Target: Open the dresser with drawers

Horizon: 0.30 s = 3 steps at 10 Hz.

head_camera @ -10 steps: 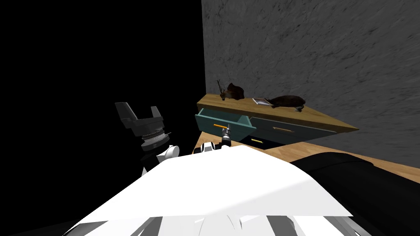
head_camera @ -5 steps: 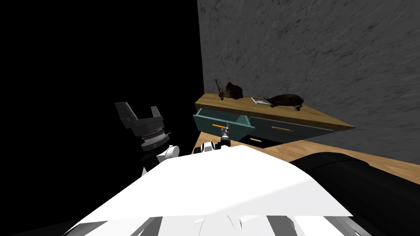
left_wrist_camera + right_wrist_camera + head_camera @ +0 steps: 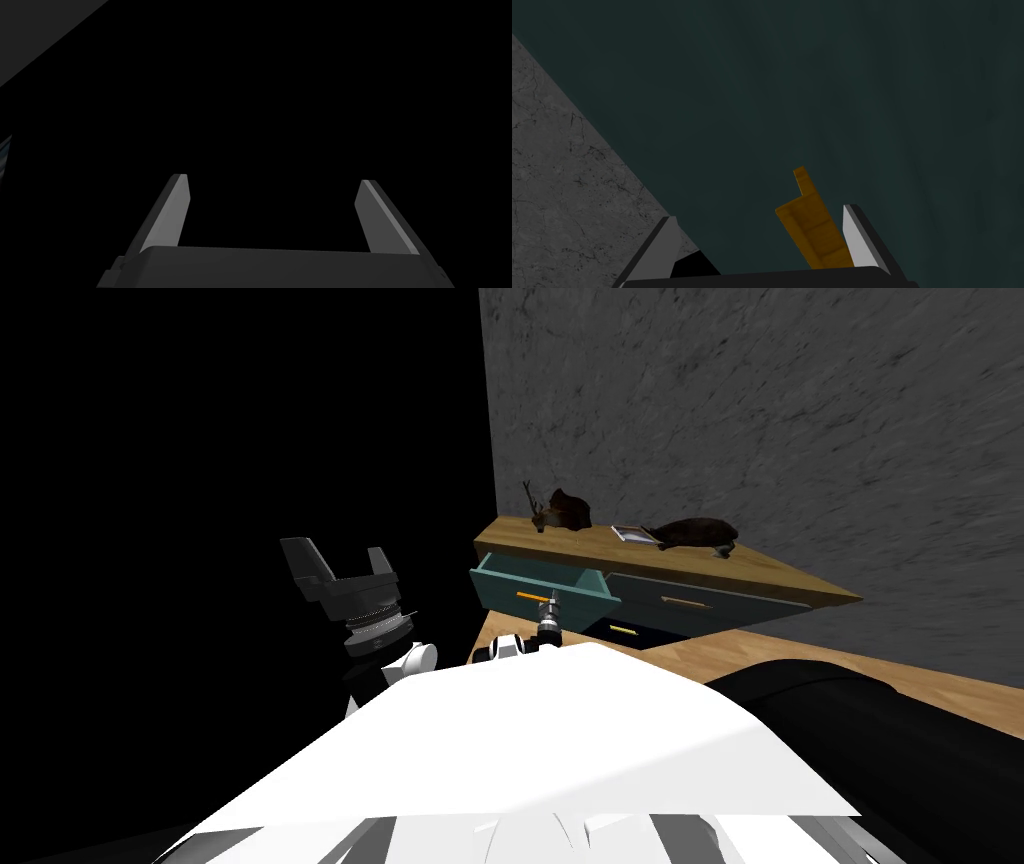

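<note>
The dresser [image 3: 790, 580] has a wooden top and teal drawers and stands against a grey wall. Its top left drawer [image 3: 540, 584] is pulled out, with an orange handle [image 3: 533, 596] on its front. My right gripper [image 3: 550, 608] is at that handle. In the right wrist view the gripper [image 3: 760, 212] is open, the teal drawer front [image 3: 822, 90] is close ahead, and the handle [image 3: 812, 230] lies between the fingers, close beside one finger [image 3: 857, 235]. My left gripper [image 3: 338, 552] is raised to the left against a black area and is open [image 3: 274, 178], holding nothing.
On the dresser top stand a deer figurine [image 3: 560, 512], a small flat frame [image 3: 630, 533] and a dark animal figure [image 3: 695, 534]. The neighbouring drawer [image 3: 690, 602] and a lower one [image 3: 625, 631] are shut. A large black part of my right arm is in front of the wooden floor [image 3: 720, 648] to my right.
The whole head picture has slid slightly left, so my own view moved a little. The drawer, the handle and both grippers look the same.
</note>
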### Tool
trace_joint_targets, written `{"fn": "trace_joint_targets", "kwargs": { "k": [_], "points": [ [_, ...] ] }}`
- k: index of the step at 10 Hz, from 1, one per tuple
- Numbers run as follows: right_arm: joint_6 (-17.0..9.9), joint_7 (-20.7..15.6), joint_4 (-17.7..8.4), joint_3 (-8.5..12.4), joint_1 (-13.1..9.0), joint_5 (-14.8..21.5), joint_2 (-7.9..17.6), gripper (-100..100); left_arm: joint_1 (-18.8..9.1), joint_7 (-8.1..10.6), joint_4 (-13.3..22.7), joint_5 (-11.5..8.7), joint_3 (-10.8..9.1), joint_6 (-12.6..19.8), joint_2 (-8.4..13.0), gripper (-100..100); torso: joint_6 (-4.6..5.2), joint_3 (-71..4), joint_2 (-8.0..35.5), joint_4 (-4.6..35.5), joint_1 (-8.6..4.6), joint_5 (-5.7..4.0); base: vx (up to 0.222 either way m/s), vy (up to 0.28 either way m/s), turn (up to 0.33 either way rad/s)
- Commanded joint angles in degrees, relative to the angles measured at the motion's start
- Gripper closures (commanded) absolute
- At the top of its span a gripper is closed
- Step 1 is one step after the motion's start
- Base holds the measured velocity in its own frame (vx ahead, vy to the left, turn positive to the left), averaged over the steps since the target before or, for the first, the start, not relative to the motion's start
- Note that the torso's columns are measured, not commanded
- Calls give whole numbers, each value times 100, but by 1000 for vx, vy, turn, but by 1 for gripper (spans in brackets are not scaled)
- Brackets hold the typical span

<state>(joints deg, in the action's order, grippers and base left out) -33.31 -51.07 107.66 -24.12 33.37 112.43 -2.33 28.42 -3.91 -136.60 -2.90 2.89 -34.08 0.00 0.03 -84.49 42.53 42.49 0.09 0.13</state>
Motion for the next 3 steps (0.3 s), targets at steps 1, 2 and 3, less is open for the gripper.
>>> {"fn": "trace_joint_targets", "kwargs": {
  "k": [1, 2, 3],
  "points": [
    [4, -1, -11, 0, 6, -2, 1, 0, 0, 0, 0, 0, 0, 0, 0, 0, 0, -3, -9, -6, -4, -5, 0, 0, 0],
    [7, -2, -19, -1, 11, -4, 2, 0, 0, 0, 0, 0, 0, 0, 0, 0, -1, -5, -15, -10, -6, -8, 0, 0, 0],
    [8, -2, -23, -1, 13, -5, 3, 0, 0, 0, 0, 0, 0, 0, 0, 0, -1, -6, -19, -14, -7, -10, 0, 0, 0]
  ]
}}
